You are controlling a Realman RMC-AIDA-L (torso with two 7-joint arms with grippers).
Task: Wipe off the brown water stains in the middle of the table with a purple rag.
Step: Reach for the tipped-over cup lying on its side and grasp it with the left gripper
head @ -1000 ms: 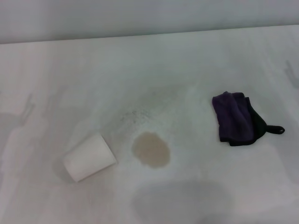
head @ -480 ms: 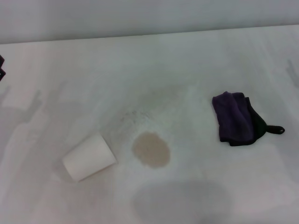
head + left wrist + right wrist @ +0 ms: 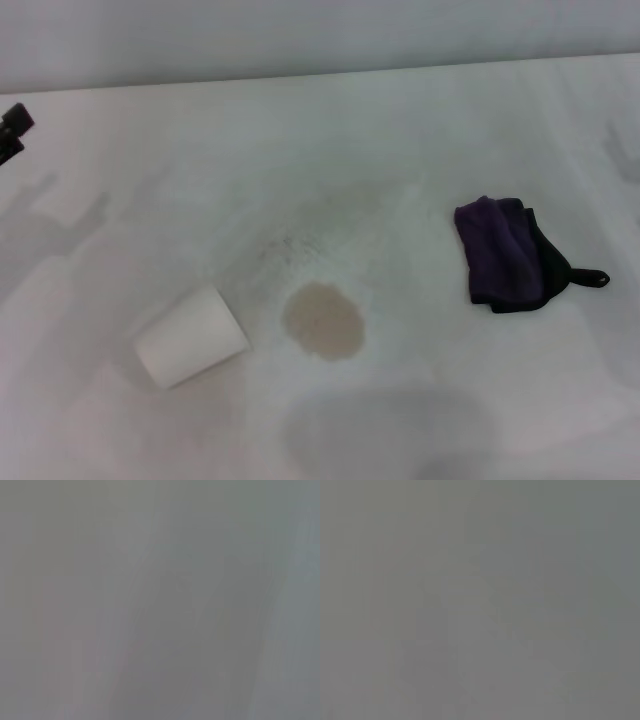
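Note:
The brown water stains (image 3: 322,320) form one tan oval patch on the white table (image 3: 400,130), near the front centre. To its right lies the purple rag (image 3: 500,250), crumpled, with black edging and a small black loop tab pointing right. A dark bit of my left gripper (image 3: 12,130) pokes in at the far left edge, well away from both stain and rag. My right gripper is out of view. Both wrist views show only plain grey.
A white paper cup (image 3: 190,337) lies on its side just left of the stain. A faint grey speckled smudge (image 3: 290,248) sits behind the stain. A soft shadow (image 3: 390,430) falls on the table's front part.
My left gripper has come further into view at the left edge, and its shadow on the table has shifted. The stain, cup and rag have not moved.

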